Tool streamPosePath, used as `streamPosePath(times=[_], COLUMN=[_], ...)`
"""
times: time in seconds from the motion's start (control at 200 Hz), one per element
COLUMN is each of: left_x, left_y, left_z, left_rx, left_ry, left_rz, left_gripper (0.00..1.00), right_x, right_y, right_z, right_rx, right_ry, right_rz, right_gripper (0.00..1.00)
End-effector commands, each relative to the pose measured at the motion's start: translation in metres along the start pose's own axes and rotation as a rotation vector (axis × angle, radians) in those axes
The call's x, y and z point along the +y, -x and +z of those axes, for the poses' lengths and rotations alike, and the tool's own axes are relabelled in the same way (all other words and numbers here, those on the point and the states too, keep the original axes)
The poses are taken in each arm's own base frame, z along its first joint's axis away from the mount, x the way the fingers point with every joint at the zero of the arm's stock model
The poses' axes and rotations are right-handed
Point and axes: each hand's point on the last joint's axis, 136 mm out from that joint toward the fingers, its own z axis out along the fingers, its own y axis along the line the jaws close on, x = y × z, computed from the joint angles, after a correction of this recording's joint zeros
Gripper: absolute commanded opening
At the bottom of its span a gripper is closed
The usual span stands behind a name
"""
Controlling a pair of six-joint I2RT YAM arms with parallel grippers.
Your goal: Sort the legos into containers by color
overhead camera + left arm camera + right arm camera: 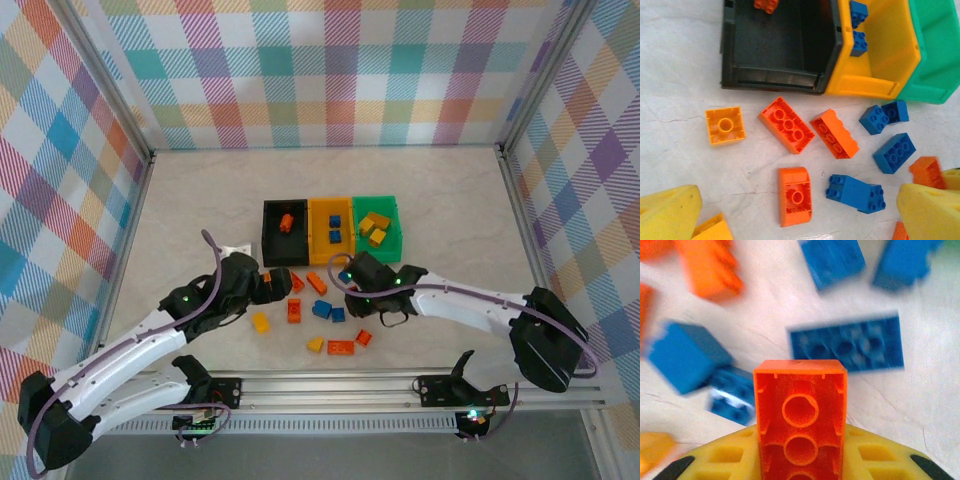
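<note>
near the front of the pale marbled counter point(200, 220), loose plastic studded bricks point(340, 347) in orange-red, blue and yellow lie scattered. above them the left pincer point(797, 197) hangs released, its yellow foam pads point(667, 215) wide apart with nothing between them. under it on the counter lie a square yellow brick point(725, 125) and several orange-red and blue ones. just to its right, the right pincer point(352, 275) is grasping an oblong orange-red brick point(800, 410), hollow underside turned to the wrist camera, over blurred blue bricks lying on the counter. beyond the scatter, three small open-top rectangular plastic bins stand in a row, side walls touching. the black bin point(284, 258) at left holds a single orange-red brick point(286, 222). the yellow-orange bin point(330, 256) in the middle holds two blue bricks point(335, 237). the green bin point(378, 252) at right holds a few yellow bricks point(375, 225). past the bins the counter runs bare to a plaid-patterned wall point(330, 70).
</note>
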Motion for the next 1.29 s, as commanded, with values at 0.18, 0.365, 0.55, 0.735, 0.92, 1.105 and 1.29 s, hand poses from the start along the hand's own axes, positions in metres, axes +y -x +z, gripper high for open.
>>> streamPosePath(times=[0.18, 0.365, 0.55, 0.735, 0.92, 1.105, 1.29], left_x=[0.04, 0.05, 0.054, 0.055, 0.054, 0.052, 0.056], left_y=[-0.015, -0.025, -0.034, -0.039, -0.041, -0.041, -0.033], left_z=[-0.01, -0.017, -0.015, -0.012, -0.009, -0.007, -0.013], left_rx=[-0.003, 0.008, 0.038, 0.06, 0.079, 0.094, 0.069], left_ry=[0.096, 0.099, 0.097, 0.108, 0.115, 0.117, 0.151], left_rz=[-0.081, -0.106, -0.112, -0.103, -0.095, -0.078, -0.073], left_gripper=[1.0, 1.0, 1.0, 1.0, 1.0, 1.0, 1.0], right_x=[0.079, 0.087, 0.074, 0.075, 0.076, 0.069, 0.061], right_y=[0.127, 0.19, 0.219, 0.24, 0.255, 0.247, 0.201], right_z=[-0.002, 0.032, 0.069, 0.072, 0.05, 0.017, -0.006], right_rx=[-0.123, -0.134, -0.108, -0.138, -0.201, -0.273, -0.287], right_ry=[0.172, 0.169, 0.086, 0.09, 0.106, 0.123, 0.18], right_rz=[-0.102, -0.071, -0.039, -0.014, 0.007, 0.037, 0.052], right_gripper=[0.27, 0.27, 0.31, 0.57, 0.72, 0.75, 0.78])
